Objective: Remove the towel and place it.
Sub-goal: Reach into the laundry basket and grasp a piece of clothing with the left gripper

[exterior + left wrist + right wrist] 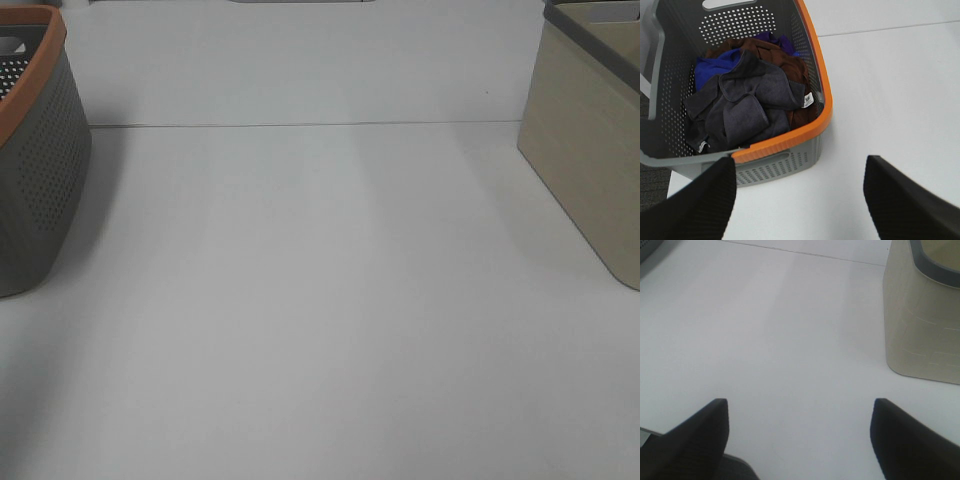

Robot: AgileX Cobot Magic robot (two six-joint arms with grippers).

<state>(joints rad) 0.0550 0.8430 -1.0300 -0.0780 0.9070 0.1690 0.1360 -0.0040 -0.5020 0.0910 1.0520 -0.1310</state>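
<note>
A grey perforated basket with an orange rim (pixel 810 65) holds several crumpled towels: a dark grey towel (pixel 740 110) on top, a brown one (pixel 790 65) and a blue one (pixel 712 67) beneath. The basket also shows at the left edge of the exterior high view (pixel 40 150). My left gripper (pixel 797 200) is open and empty, apart from the basket, above the table beside the basket's near wall. My right gripper (pixel 800 440) is open and empty over the bare white table. Neither gripper shows in the exterior high view.
A beige bin with a grey rim (pixel 590 150) stands at the right of the table; it also shows in the right wrist view (pixel 920 325). A seam line (pixel 300 125) crosses the white table (pixel 320 300) at the back.
</note>
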